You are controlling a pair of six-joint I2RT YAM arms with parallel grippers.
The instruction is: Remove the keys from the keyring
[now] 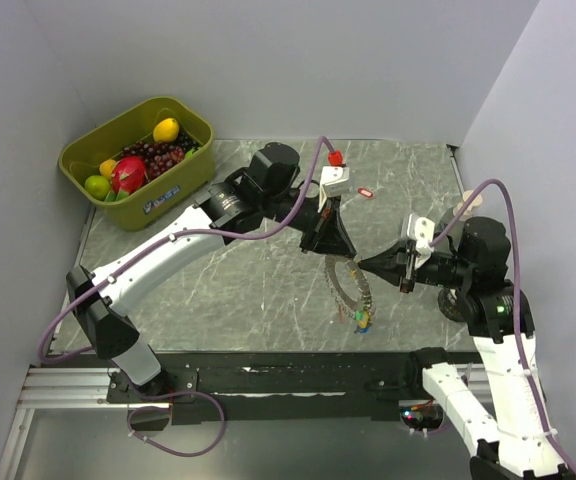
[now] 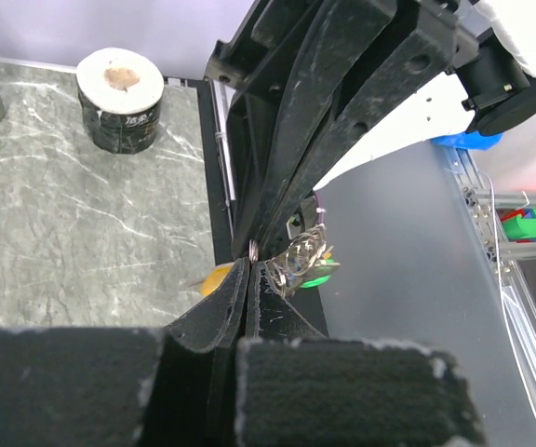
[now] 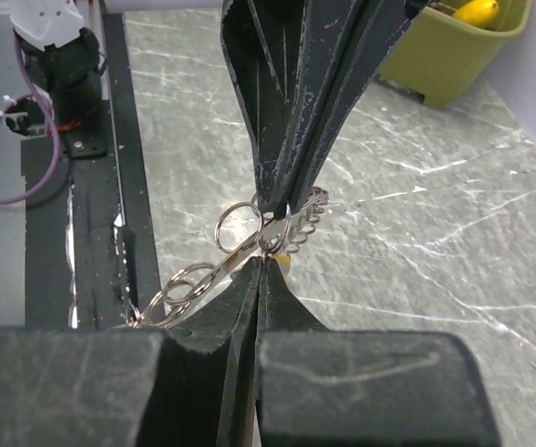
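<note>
The keyring [image 1: 349,290], a loop of silvery chain and wire rings, hangs between both grippers above the marble table. My left gripper [image 1: 333,254] is shut on its top; the left wrist view shows the tips [image 2: 249,267] pinching a ring. My right gripper [image 1: 361,264] comes in from the right, shut, tip to tip with the left one. In the right wrist view its tips [image 3: 266,257] pinch a small ring with a yellow key [image 3: 284,262] just behind. Green, yellow and blue keys [image 1: 362,320] dangle at the loop's bottom. A red key [image 1: 365,192] lies loose on the table.
A green bin [image 1: 181,183] of fruit stands at the back left. A black tape roll [image 2: 119,98] stands by the right arm. A second small red piece [image 1: 335,157] lies near the back. The black base rail [image 1: 268,375] runs along the near edge.
</note>
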